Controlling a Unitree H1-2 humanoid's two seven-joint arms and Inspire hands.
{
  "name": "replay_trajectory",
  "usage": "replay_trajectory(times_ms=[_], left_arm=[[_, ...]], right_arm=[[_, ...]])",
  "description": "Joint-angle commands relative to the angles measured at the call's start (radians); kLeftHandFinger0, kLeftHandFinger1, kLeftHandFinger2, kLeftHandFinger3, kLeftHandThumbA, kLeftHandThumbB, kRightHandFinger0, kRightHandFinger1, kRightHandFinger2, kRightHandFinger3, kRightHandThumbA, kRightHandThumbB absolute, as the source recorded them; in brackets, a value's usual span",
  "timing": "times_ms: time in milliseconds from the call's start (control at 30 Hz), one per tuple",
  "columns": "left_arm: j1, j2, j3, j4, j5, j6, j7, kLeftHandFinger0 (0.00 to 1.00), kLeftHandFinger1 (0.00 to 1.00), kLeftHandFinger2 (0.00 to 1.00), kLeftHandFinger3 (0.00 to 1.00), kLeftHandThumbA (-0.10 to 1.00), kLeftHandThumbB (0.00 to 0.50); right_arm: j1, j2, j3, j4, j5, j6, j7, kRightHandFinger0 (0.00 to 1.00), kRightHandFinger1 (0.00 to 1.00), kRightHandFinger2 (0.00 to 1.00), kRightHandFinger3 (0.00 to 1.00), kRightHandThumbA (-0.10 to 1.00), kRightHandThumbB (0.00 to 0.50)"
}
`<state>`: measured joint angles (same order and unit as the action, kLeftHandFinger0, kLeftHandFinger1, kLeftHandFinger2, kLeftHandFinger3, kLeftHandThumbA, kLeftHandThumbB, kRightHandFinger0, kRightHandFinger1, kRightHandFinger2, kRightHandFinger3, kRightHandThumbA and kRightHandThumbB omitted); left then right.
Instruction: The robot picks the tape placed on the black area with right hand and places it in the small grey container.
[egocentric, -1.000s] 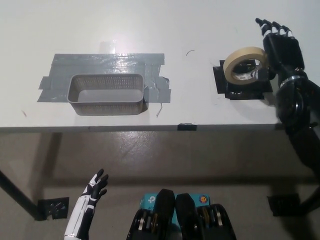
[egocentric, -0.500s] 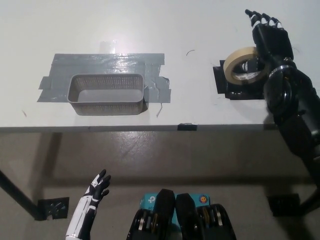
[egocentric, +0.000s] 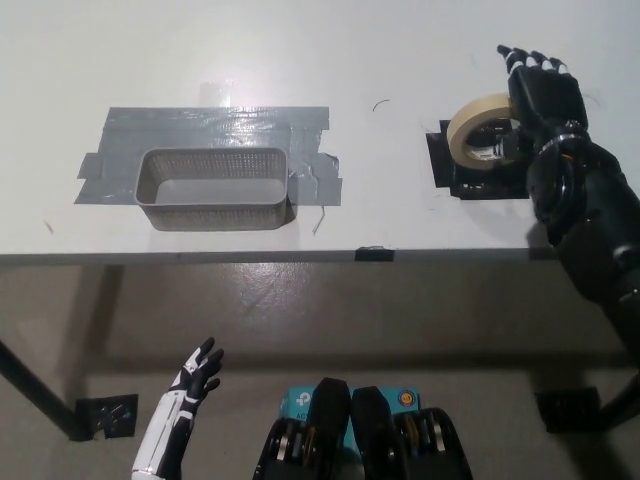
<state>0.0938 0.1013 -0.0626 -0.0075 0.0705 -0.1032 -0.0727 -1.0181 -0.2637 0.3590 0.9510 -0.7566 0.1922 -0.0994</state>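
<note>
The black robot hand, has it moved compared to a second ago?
Yes. The right robot hand has shifted toward picture left, now overlapping the tape roll's right side above the black patch, which stays put.

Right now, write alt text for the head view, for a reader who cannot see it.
The black right robot hand reaches over a beige roll of tape on a black patch at the right of a white table. A small grey mesh container sits empty on grey tape strips to the left. The white left robot hand rests open below the table edge.
</note>
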Motion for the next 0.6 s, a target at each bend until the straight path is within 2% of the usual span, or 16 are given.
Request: replay_trajectory(times_ms=[0, 100, 133, 167, 200, 233, 267, 300, 333, 367, 400, 433, 467, 567], left_arm=[[-0.005, 0.014, 0.002, -0.038, -0.003, -0.002, -0.011, 1.0, 1.0, 1.0, 1.0, 1.0, 0.089], [-0.01, 0.01, 0.005, -0.042, -0.004, 0.008, -0.009, 1.0, 1.0, 1.0, 1.0, 1.0, 0.081], [-0.011, 0.011, 0.004, -0.04, -0.002, 0.003, -0.008, 1.0, 1.0, 1.0, 1.0, 1.0, 0.081], [-0.011, 0.011, 0.004, -0.04, -0.001, 0.002, -0.009, 1.0, 1.0, 1.0, 1.0, 1.0, 0.082], [-0.009, 0.012, 0.004, -0.042, 0.004, 0.004, -0.006, 1.0, 1.0, 1.0, 1.0, 1.0, 0.095], [-0.011, 0.012, 0.004, -0.038, 0.009, -0.001, -0.003, 1.0, 1.0, 1.0, 1.0, 1.0, 0.105], [-0.014, 0.011, 0.004, -0.036, 0.013, -0.006, 0.0, 1.0, 1.0, 1.0, 1.0, 1.0, 0.098], [-0.015, 0.01, 0.004, -0.035, 0.011, -0.007, 0.0, 1.0, 1.0, 1.0, 1.0, 1.0, 0.097], [-0.015, 0.011, 0.005, -0.036, 0.01, -0.008, 0.0, 1.0, 1.0, 1.0, 1.0, 1.0, 0.089], [-0.017, 0.011, 0.006, -0.035, 0.011, -0.01, 0.001, 1.0, 1.0, 1.0, 1.0, 1.0, 0.094], [-0.019, 0.012, 0.006, -0.034, 0.011, -0.008, 0.0, 1.0, 1.0, 1.0, 1.0, 1.0, 0.095], [-0.02, 0.015, 0.006, -0.035, 0.009, -0.007, -0.003, 1.0, 1.0, 1.0, 1.0, 1.0, 0.098], [-0.017, 0.017, 0.005, -0.04, 0.009, -0.003, -0.005, 1.0, 1.0, 1.0, 1.0, 1.0, 0.097], [-0.019, 0.016, 0.007, -0.039, 0.004, -0.003, -0.007, 1.0, 1.0, 1.0, 1.0, 1.0, 0.088]], right_arm=[[-0.102, 0.0, -0.001, 0.048, 0.02, -0.023, -0.062, 1.0, 1.0, 1.0, 1.0, 1.0, 0.383], [-0.133, 0.023, -0.036, 0.1, 0.059, -0.037, -0.108, 1.0, 1.0, 1.0, 1.0, 0.99, 0.387], [-0.144, 0.036, -0.054, 0.118, 0.074, -0.056, -0.151, 1.0, 1.0, 1.0, 1.0, 0.89, 0.367], [-0.147, 0.038, -0.058, 0.125, 0.078, -0.065, -0.166, 1.0, 1.0, 1.0, 1.0, 0.84, 0.369], [-0.146, 0.051, -0.098, 0.143, 0.117, -0.141, -0.259, 1.0, 1.0, 1.0, 1.0, 0.62, 0.376], [-0.147, 0.06, -0.125, 0.153, 0.14, -0.179, -0.307, 0.98, 0.91, 0.85, 0.87, 0.48, 0.391], [-0.151, 0.074, -0.17, 0.163, 0.184, -0.221, -0.341, 0.32, 0.34, 0.51, 0.7, 0.29, 0.368], [-0.154, 0.083, -0.191, 0.171, 0.198, -0.252, -0.388, 0.02, 0.05, 0.23, 0.44, 0.13, 0.322], [-0.155, 0.091, -0.208, 0.177, 0.205, -0.284, -0.432, 0.0, 0.0, 0.05, 0.21, -0.05, 0.183], [-0.156, 0.102, -0.239, 0.177, 0.233, -0.324, -0.459, 0.0, 0.06, 0.25, 0.2, -0.1, 0.118], [-0.159, 0.107, -0.26, 0.175, 0.255, -0.335, -0.446, 0.0, 0.12, 0.43, 0.34, -0.1, 0.066], [-0.159, 0.111, -0.27, 0.176, 0.26, -0.352, -0.445, 0.0, 0.24, 0.65, 0.56, -0.1, 0.044], [-0.157, 0.113, -0.276, 0.176, 0.259, -0.362, -0.449, 0.0, 0.3, 0.72, 0.68, -0.1, 0.053], [-0.153, 0.116, -0.295, 0.189, 0.262, -0.378, -0.462, 0.0, 0.28, 0.68, 0.65, -0.1, 0.127]])
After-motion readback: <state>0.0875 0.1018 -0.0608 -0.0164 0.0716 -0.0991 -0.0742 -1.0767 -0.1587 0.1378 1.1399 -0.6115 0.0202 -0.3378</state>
